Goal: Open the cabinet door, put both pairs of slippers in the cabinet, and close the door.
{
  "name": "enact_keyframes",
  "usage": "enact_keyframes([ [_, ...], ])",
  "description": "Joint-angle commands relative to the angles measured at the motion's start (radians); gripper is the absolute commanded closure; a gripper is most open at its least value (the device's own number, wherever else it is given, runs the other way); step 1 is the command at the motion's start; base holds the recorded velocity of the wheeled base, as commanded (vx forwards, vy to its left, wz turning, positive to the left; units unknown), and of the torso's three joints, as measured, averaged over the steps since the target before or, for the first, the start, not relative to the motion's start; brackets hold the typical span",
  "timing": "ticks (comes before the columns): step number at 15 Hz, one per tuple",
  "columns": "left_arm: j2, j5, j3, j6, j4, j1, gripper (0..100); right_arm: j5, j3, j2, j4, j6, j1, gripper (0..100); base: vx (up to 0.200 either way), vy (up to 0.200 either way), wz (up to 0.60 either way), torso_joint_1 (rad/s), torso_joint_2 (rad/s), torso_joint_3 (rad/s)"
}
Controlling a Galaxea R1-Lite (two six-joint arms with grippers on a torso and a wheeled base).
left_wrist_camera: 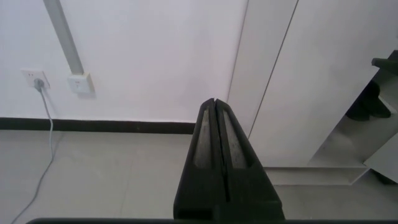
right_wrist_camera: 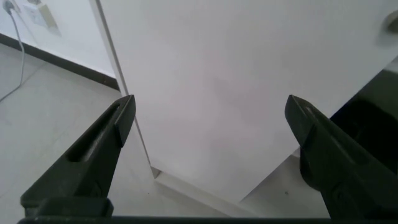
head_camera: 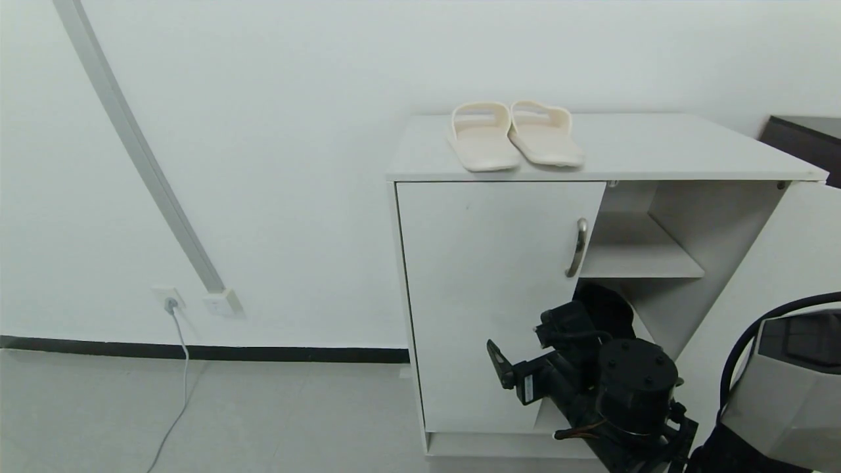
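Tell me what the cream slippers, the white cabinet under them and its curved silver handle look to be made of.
Cream open-toe slippers: likely moulded foam or rubber; matte, seamless, one piece with thick straps.
White cabinet: probably laminated board; flat, smooth panels with square edges.
Curved door handle: looks like metal, from its silvery-grey sheen.

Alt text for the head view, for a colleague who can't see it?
A white cabinet stands against a white wall, right door swung open, left door shut, with a pair of cream slippers on top. A black robot arm sits low before the opening, partly hiding something dark in the lower compartment.
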Motion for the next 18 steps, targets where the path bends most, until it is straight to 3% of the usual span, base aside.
enact_keyframes([
  [1,0.000,0.000,0.000,0.000,0.000,0.000,100,0.000,0.000,-0.001,-0.002,-0.004,0.002,0,0.000,0.000,0.00,0.144,-0.47,-0.334],
  [18,0.000,0.000,0.000,0.000,0.000,0.000,100,0.000,0.008,0.000,-0.002,-0.011,0.002,0,0.000,0.000,0.00,0.205,-0.52,-0.320],
])
